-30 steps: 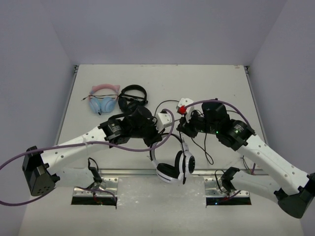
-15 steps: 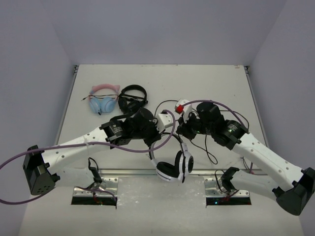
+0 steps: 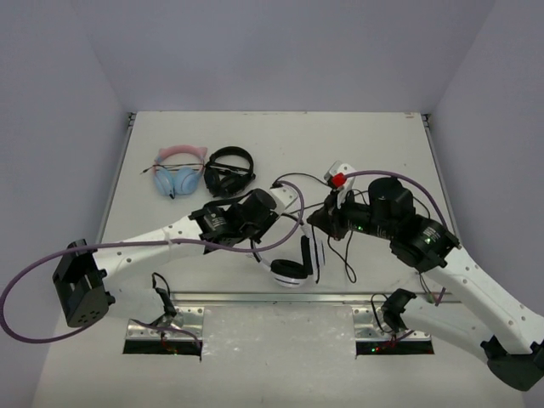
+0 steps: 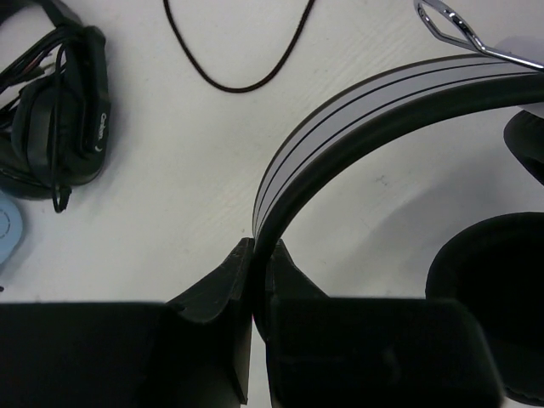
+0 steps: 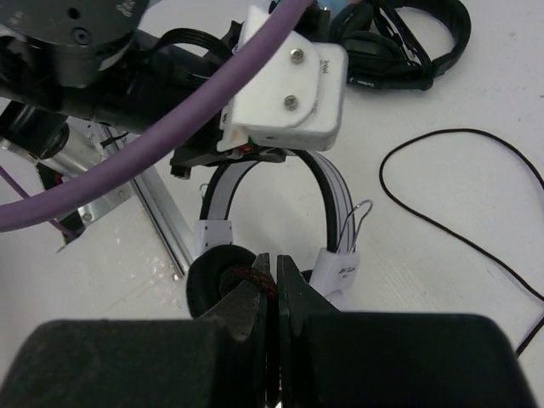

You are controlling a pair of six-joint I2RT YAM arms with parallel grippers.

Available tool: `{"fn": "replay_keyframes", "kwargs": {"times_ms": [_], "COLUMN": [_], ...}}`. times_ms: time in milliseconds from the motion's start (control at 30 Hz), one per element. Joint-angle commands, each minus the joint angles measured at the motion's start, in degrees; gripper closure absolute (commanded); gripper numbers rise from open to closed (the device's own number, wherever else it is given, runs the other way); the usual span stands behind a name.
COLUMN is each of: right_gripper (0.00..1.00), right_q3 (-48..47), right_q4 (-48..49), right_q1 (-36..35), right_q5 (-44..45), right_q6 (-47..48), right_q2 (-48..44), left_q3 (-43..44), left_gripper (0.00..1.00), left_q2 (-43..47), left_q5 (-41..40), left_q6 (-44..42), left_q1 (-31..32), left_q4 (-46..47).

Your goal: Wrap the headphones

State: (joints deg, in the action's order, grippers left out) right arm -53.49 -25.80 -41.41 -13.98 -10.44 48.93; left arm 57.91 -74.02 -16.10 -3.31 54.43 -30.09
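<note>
The headphones (image 3: 291, 272) are seen near the table's (image 3: 382, 144) front edge, between the arms. The headband (image 4: 340, 110) is clamped by the left gripper (image 4: 262, 255). The braided cable (image 5: 245, 275) is pinched by the right gripper (image 5: 272, 280). Print on the yoke (image 5: 342, 270) cannot be read.

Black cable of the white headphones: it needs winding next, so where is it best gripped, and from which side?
Probably its slack loop, lying flat on bare table beyond the headband: come from straight above, jaws across the strand. There it lies clear of the all-black headphones; nearer the ear pads it is crowded.
</note>
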Motion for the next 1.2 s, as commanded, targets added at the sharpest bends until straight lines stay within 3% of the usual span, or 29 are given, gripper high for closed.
{"fn": "replay_keyframes", "kwargs": {"times_ms": [0, 300, 400, 600, 767, 1033, 1167], "right_gripper": [0.99, 0.99, 0.99, 0.99, 0.99, 0.99, 0.99], "right_q3": [-2.67, -7.05, -9.34, -17.77, -21.38, -16.38, -13.84], "right_q4": [2.60, 0.85, -1.44, -8.56, -12.51, -9.45, -8.57], "right_q1": [-0.34, -1.66, -2.01, -2.01, -2.01, -2.01, -2.01], "right_q5": [-1.84, -1.49, -0.88, 4.47, 9.58, 11.43, 12.74], "right_q6": [-2.39, -2.57, -1.35, 3.75, 8.76, 10.00, 12.89], "right_q2": [-0.33, 2.05, 2.58, 7.05, 13.10, 13.13, 12.69], "left_q3": [4.84, 10.11, 11.08, 10.65, 7.14, 3.35, 2.39], "left_gripper": [1.00, 1.00, 1.00, 1.00, 1.00, 1.00, 1.00], "left_q2": [-1.12, -7.36, -9.30, -11.06, -11.41, -5.27, -2.36], "left_q5": [-8.93, -20.27, -19.86, -12.57, -9.47, -3.77, 4.38], "left_q6": [8.39, 25.96, 28.18, 22.31, 16.24, 14.12, 11.32], "left_q1": [-1.61, -2.84, -4.34, -3.11, 2.69, 4.36, 4.80], "left_q4": [1.79, -4.71, -5.51, -3.50, -1.64, 2.31, 4.24]}}
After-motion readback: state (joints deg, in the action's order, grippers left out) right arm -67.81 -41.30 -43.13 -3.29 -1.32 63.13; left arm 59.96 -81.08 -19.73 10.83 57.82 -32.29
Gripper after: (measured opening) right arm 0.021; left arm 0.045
